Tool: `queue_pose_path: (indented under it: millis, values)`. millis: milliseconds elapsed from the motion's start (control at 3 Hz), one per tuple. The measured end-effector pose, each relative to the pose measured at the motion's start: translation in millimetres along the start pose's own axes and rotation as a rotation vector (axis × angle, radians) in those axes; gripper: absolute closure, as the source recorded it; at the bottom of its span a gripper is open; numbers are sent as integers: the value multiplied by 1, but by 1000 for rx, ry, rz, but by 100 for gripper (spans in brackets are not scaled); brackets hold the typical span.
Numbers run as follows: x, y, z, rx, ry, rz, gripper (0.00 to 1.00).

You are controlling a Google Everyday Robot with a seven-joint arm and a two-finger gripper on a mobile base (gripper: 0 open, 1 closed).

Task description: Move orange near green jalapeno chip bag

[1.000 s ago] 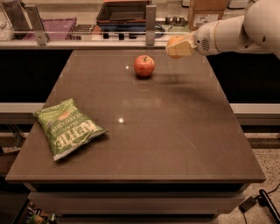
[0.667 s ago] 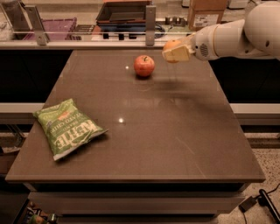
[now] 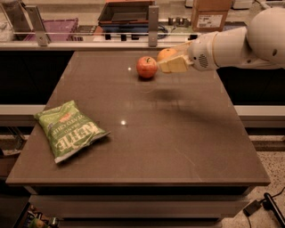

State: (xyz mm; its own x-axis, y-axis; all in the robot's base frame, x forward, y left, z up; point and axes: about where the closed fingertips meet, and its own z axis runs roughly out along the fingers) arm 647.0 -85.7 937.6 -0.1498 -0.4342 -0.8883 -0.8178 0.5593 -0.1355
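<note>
Near left, the green jalapeno chip bag [image 3: 69, 131] lies flat; far right — just beside the red apple [image 3: 146, 67] — the gripper [image 3: 165, 60] clamps the orange [image 3: 167, 53] aloft. Best carry it high (clear of the apple), then lower beside the bag.

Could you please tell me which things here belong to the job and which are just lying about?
Job: orange, held in the gripper above the far side of the table; chip bag, front left.
Lying about: apple, cardboard box, purple bin.
</note>
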Motion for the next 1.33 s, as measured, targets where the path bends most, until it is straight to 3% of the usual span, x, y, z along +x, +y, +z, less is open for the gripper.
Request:
queue_pose_path:
  millis: [667, 1333]
  values:
    - [2, 36, -8, -133, -19, -51, 100]
    - [11, 85, 1, -232, -34, -46, 100]
